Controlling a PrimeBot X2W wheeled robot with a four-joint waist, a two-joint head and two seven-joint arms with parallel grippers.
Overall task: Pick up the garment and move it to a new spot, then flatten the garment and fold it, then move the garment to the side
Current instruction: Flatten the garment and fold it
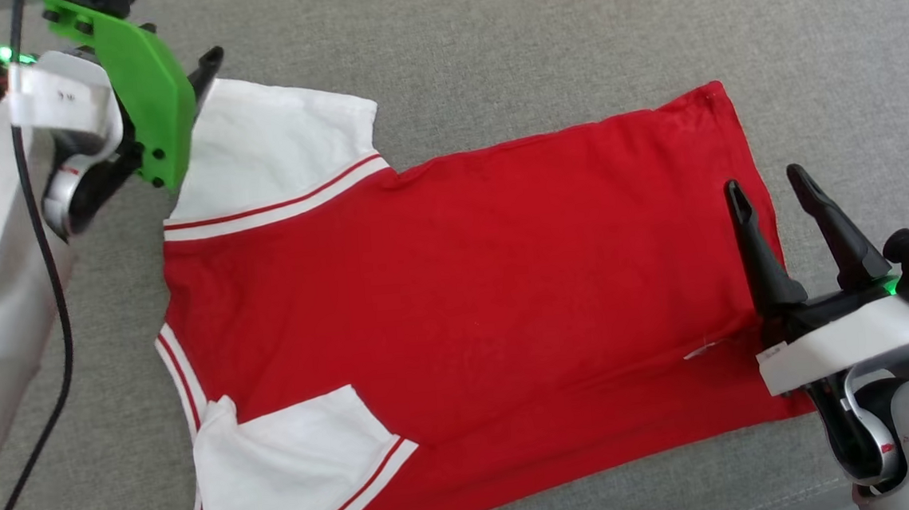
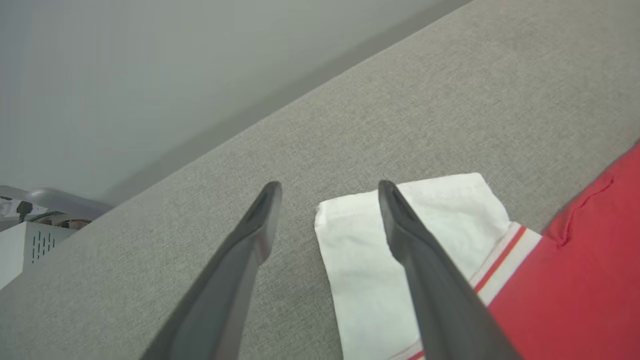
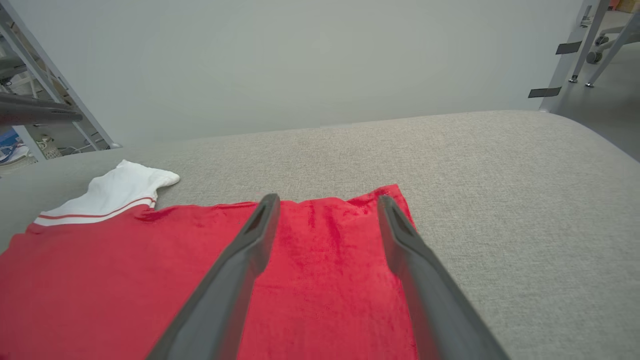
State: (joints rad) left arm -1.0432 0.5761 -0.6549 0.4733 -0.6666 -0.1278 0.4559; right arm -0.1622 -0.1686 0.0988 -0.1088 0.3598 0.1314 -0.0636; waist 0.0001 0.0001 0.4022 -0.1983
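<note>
The garment (image 1: 465, 286) lies spread flat on the grey cushioned surface (image 1: 535, 33), plain red face up, hem to the right. One white sleeve (image 1: 270, 140) points to the far side; the other sleeve (image 1: 293, 458) is folded in over the red body near the bottom edge. My left gripper (image 1: 198, 74) hovers open at the far sleeve's left corner, partly behind its green plate; in the left wrist view its fingers (image 2: 420, 250) straddle the sleeve's edge (image 2: 360, 280). My right gripper (image 1: 770, 185) stands open over the hem (image 3: 330, 250), holding nothing.
The grey surface ends at a far edge before a pale wall (image 3: 300, 60). Metal frame legs (image 3: 570, 50) stand beyond its right corner, and a shelf frame (image 3: 30, 110) stands at the left. A white vented box (image 2: 30, 245) sits past the surface's edge.
</note>
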